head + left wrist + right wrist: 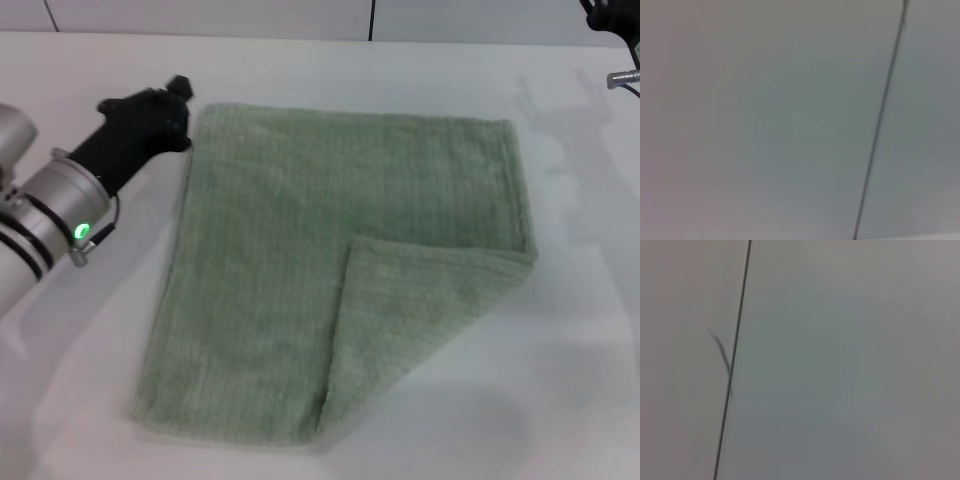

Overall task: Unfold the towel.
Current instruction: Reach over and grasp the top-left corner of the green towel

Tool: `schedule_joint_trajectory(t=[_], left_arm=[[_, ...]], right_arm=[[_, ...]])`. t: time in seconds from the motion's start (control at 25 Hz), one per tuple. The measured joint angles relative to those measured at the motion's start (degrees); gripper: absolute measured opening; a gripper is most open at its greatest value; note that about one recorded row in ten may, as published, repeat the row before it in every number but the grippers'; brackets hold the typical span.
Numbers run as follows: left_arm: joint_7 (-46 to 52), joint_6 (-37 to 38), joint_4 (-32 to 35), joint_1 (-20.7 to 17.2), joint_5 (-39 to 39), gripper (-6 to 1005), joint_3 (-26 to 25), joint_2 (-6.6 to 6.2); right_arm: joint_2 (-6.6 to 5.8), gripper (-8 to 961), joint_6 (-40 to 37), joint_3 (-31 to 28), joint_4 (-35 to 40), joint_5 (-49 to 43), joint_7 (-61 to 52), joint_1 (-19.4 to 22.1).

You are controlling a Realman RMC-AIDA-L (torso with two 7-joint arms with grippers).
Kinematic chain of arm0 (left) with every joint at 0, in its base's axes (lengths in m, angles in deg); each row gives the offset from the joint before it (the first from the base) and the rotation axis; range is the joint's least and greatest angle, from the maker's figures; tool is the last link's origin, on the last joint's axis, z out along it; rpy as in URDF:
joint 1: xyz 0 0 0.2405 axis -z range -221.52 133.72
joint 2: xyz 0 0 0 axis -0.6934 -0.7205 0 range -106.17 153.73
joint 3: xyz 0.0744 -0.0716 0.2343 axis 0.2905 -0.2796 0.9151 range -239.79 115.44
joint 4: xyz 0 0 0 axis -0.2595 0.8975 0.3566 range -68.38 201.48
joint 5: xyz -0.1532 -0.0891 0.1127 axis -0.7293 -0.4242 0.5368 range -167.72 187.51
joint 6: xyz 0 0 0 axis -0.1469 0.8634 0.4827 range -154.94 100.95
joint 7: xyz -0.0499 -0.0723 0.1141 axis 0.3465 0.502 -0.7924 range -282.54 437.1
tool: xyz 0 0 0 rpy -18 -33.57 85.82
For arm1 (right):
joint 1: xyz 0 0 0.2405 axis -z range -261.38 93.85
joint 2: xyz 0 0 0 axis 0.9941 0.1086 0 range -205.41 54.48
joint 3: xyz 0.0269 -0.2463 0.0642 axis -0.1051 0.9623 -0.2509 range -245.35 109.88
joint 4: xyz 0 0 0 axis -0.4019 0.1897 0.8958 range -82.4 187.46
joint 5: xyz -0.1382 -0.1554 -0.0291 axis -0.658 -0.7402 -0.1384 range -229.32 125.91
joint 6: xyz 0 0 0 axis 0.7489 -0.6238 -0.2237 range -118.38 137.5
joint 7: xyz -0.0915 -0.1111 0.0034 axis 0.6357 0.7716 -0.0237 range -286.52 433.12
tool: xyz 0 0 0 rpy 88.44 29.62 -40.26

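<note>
The pale sage-green towel lies flat on the white table in the head view. Its near right corner is folded over onto the cloth as a triangular flap. My left gripper is at the towel's far left corner, just beside the edge, its black body pointing away from me. My right gripper shows only as a dark part at the far right top, well away from the towel. Both wrist views show only blank pale surface with a dark seam line.
A pale wall with dark vertical seams runs behind the table's far edge. Bare table surrounds the towel on the right and front.
</note>
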Motion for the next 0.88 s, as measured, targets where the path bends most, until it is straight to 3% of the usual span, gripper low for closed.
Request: schedule_joint_trajectory(t=[0.4, 0.88], left_arm=[[4.5, -11.6, 0.4, 5.1, 6.9, -2, 1.2, 0.71], [7.1, -22.6, 0.4, 9.3, 7.7, -2, 4.8, 1.27]], right_arm=[[0.00, 817, 0.0, 0.1, 0.1, -0.1, 0.0, -0.2], [-0.02, 817, 0.0, 1.2, 0.1, -0.2, 0.0, -0.4]])
